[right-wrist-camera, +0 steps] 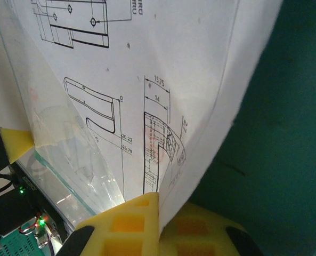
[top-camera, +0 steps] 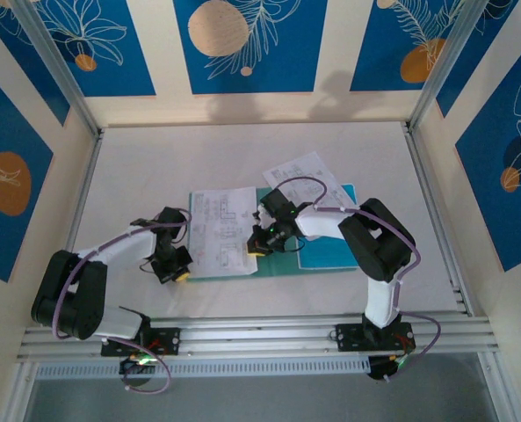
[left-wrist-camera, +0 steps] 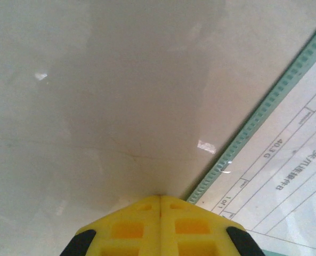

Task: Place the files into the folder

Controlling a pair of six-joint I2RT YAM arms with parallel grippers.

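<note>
The teal-green folder (top-camera: 278,266) lies flat mid-table with a white printed sheet (top-camera: 220,230) on it. My right gripper (top-camera: 255,247) is at that sheet's right edge, shut on it. In the right wrist view the yellow fingertips (right-wrist-camera: 159,195) pinch the sheet of line drawings (right-wrist-camera: 163,80), lifted over the dark teal folder surface (right-wrist-camera: 275,133). My left gripper (top-camera: 179,274) rests shut and empty at the folder's left edge. Its tips (left-wrist-camera: 160,196) touch the table beside the ribbed teal border (left-wrist-camera: 259,114) and a printed sheet (left-wrist-camera: 285,176). Another white sheet (top-camera: 308,178) and a cyan-blue sheet (top-camera: 326,251) lie to the right.
The white tabletop (top-camera: 198,158) is walled by blue-patterned panels, with metal rails along the near edge (top-camera: 269,330). A clear plastic flap (right-wrist-camera: 72,160) shows under the lifted sheet. My right arm's elbow (top-camera: 379,242) hangs over the cyan-blue sheet.
</note>
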